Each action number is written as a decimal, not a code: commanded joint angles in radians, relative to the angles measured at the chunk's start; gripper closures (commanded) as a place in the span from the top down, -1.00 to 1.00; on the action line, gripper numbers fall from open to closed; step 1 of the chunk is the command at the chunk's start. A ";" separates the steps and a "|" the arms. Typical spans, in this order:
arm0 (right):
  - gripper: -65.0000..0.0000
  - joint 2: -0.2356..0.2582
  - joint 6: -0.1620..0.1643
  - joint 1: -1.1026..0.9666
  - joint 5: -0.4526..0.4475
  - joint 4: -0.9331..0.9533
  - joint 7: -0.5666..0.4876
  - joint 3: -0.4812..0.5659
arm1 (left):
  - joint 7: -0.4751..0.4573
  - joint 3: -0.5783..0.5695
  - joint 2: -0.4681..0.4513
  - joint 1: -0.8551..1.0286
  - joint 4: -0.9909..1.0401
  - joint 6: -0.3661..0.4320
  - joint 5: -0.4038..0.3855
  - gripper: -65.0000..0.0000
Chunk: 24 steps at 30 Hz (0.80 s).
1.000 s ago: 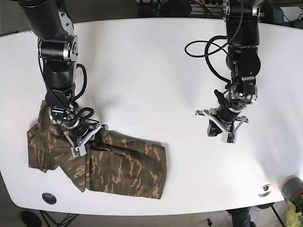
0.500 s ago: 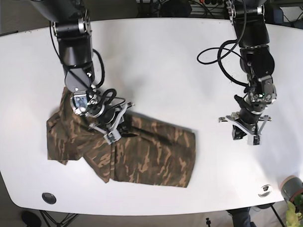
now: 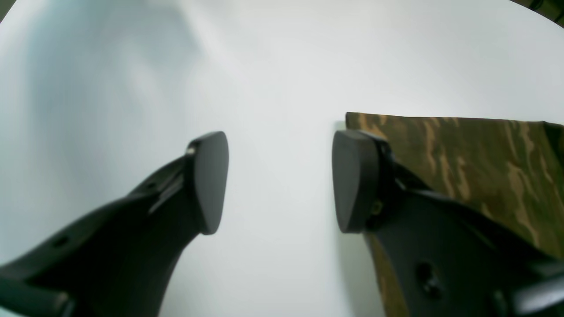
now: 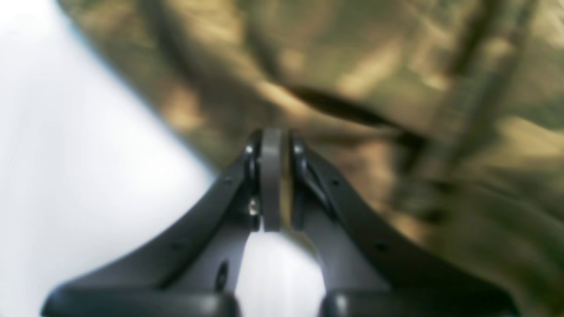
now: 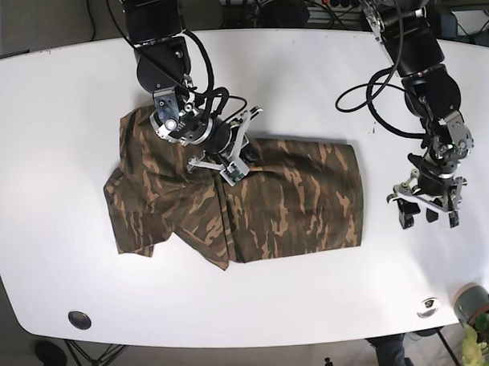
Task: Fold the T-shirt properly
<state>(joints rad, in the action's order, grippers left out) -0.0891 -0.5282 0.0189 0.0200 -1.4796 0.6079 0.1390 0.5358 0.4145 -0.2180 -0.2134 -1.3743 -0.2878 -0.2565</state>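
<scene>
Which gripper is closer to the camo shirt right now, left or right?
Right. The right gripper is shut on the shirt near its top edge. The left gripper sits open over bare table, off the shirt's side edge.

A T-shirt point(image 5: 253, 203) in camouflage print, with olive green, brown and tan patches, lies on a plain white surface point(image 5: 305, 84). Both robot arms are black, and the left claw point(image 3: 280, 180) has matte black fingers point(image 3: 211, 180).

We find the right wrist view blurred, but the shirt point(image 4: 396, 88) still shows folds; the left wrist view's right edge crops it.
</scene>
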 commanded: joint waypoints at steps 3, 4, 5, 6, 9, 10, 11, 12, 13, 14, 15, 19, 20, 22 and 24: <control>-0.93 -0.002 0.001 -0.012 -0.016 -0.091 0.031 0.043 | -0.019 0.017 -0.018 -0.022 0.048 0.002 -0.010 0.08; -0.93 -0.002 0.001 -0.024 -0.016 -0.112 0.047 0.058 | -0.019 0.017 -0.018 -0.022 0.055 0.002 -0.010 0.08; -0.93 -0.002 0.001 -0.032 -0.016 -0.129 0.056 0.069 | -0.019 0.017 -0.019 -0.022 0.063 0.002 -0.010 0.08; -0.93 -0.002 0.001 -0.044 -0.016 -0.149 0.065 0.089 | -0.019 0.016 -0.025 -0.025 0.074 0.002 -0.010 0.08; -0.92 -0.001 0.001 -0.070 -0.016 -0.180 0.070 0.112 | -0.019 0.013 -0.027 -0.039 0.115 0.002 -0.010 0.08; -0.92 -0.002 0.003 -0.076 -0.015 -0.184 0.070 0.115 | -0.019 0.011 -0.025 -0.062 0.137 0.002 -0.010 0.08; -0.92 -0.002 0.003 -0.079 -0.016 -0.188 0.070 0.115 | -0.019 0.008 -0.025 -0.076 0.154 0.002 -0.010 0.08; -0.92 -0.004 0.003 -0.084 -0.016 -0.188 0.068 0.115 | -0.019 0.001 -0.025 -0.085 0.167 0.002 -0.010 0.08; -0.92 -0.004 0.003 -0.084 -0.016 -0.188 0.068 0.115 | -0.021 -0.012 -0.024 -0.100 0.197 0.002 -0.010 0.08; -0.92 -0.004 0.003 -0.084 -0.016 -0.188 0.068 0.115 | -0.023 -0.019 -0.024 -0.111 0.218 0.002 -0.011 0.08; -0.92 -0.004 0.003 -0.084 -0.016 -0.189 0.068 0.115 | -0.026 -0.026 -0.024 -0.123 0.235 0.002 -0.011 0.08; -0.92 -0.002 0.003 -0.083 -0.018 -0.221 0.071 0.113 | -0.027 -0.056 0.004 -0.206 0.327 0.002 -0.011 0.08; -0.90 -0.001 0.003 -0.083 -0.018 -0.237 0.071 0.113 | -0.027 -0.062 0.009 -0.231 0.355 0.002 -0.011 0.08; -0.82 -0.001 0.003 -0.087 -0.018 -0.255 0.071 0.112 | -0.027 -0.067 0.016 -0.261 0.396 0.002 -0.011 0.08; -0.60 -0.001 0.003 -0.089 -0.018 -0.269 0.073 0.112 | -0.029 -0.067 0.019 -0.301 0.459 0.002 -0.011 0.08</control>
<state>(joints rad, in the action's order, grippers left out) -0.0841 -0.5236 -0.0803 0.0185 -1.7180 0.7013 0.2497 0.5308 0.3439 -0.1806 -0.4679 -0.9424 -0.2852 -0.2573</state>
